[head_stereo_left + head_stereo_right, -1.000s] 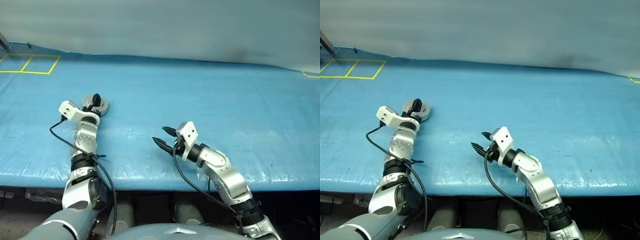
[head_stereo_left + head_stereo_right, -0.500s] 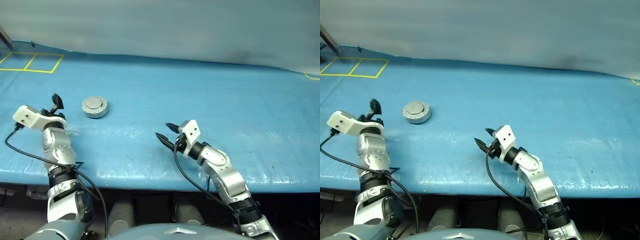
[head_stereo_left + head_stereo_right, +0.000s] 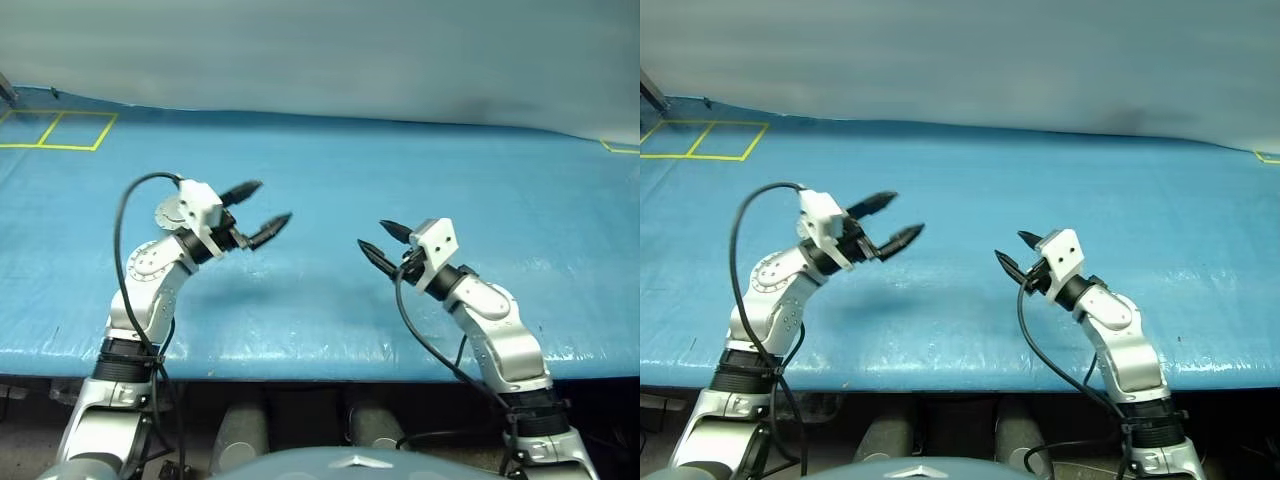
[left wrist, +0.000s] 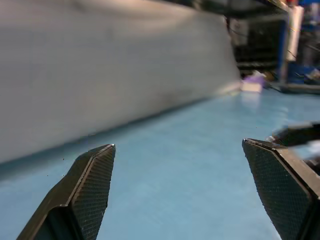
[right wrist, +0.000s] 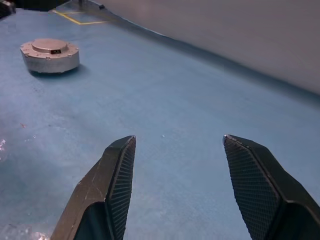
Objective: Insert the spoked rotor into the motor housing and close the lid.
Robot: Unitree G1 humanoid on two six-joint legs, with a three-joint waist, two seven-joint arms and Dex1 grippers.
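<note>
Above the blue table [image 3: 420, 170], both grippers [image 3: 258, 210] [image 3: 380, 242] gape empty.

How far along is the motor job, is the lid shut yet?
Looks finished. In the right wrist view the motor housing sits on the blue table as one closed grey puck, its lid flat on top. No loose rotor lies about, presumably inside. The left gripper and right gripper are raised, open and empty. Nothing visible remains.
</note>
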